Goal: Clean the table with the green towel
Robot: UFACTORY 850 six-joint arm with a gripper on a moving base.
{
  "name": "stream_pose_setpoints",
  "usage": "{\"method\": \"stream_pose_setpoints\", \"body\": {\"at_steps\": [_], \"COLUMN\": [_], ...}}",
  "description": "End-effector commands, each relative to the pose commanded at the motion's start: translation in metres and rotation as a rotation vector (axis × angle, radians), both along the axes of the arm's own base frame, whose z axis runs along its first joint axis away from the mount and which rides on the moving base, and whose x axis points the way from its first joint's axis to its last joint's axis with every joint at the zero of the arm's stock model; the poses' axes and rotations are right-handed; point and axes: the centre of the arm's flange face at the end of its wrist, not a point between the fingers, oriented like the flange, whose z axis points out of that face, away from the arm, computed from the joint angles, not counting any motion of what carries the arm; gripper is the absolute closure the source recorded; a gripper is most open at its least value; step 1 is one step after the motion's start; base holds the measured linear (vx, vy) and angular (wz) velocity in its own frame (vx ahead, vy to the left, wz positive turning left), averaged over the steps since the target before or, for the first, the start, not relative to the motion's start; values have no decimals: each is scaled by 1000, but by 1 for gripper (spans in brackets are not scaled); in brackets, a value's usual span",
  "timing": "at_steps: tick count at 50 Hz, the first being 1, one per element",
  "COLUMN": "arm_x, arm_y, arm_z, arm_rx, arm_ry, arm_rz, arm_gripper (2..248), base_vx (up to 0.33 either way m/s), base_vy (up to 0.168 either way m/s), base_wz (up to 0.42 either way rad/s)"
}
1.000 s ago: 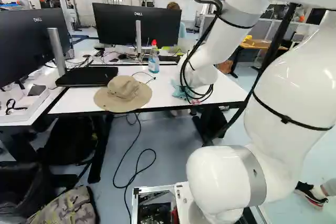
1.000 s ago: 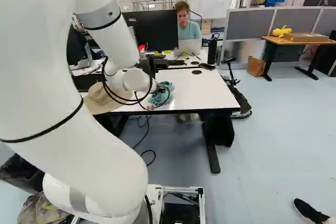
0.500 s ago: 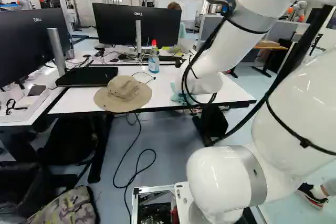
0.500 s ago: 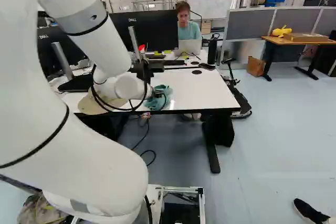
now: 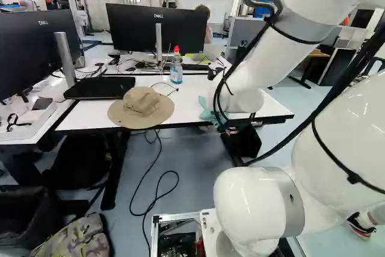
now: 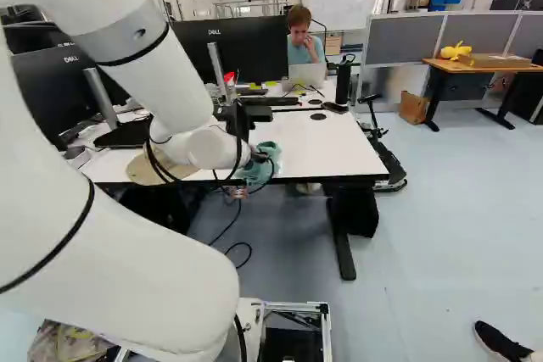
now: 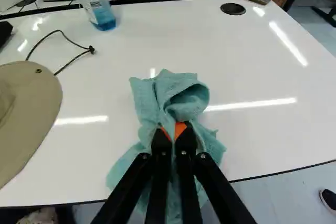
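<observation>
While the gripper [image 7: 173,132] is holding the green towel [image 7: 178,85] pinched b/w its two fingers, w/ the cloth bunching round the tips and spreading on the white table [image 7: 268,140], the wiping step is looking like the one in hand, AFAICT. Its lower folds are lying at the near edge and apparently hanging past it. Next move is prob. calling for a low, light sweep inward & across the bare top, cloth staying flat, grip staying firm; too far toward the hat [image 5: 141,102] or the spray bottle [image 5: 175,71] and it's risking a shove, I'd guess. As for views, the wrist view is giving the pinch away, orange pads and all, whereas in the L base view the arm [image 5: 255,58] is covering the fingers and part of the towel. That same view is showing the hat whole; the R base view is hiding much of it behind the arm, and the wrist view is cutting it off. Only the R base view is showing the yellow toy [image 6: 452,51] on the wooden desk [image 6: 484,65], which isn't mattering for the job, tbh.
</observation>
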Motion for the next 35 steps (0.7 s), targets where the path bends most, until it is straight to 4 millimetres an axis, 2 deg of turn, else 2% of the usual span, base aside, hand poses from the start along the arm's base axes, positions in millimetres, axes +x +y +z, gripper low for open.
{"method": "stream_pose_setpoints", "body": {"at_steps": [16,35], "arm_x": [8,45], "arm_y": [-22,-28], "arm_z": [1,3], "arm_rx": [0,1], "arm_ry": [3,9], "arm_rz": [-62,-62], "arm_gripper": [225,225], "base_vx": [0,0], "base_vy": [0,0], "base_wz": [0,0]}}
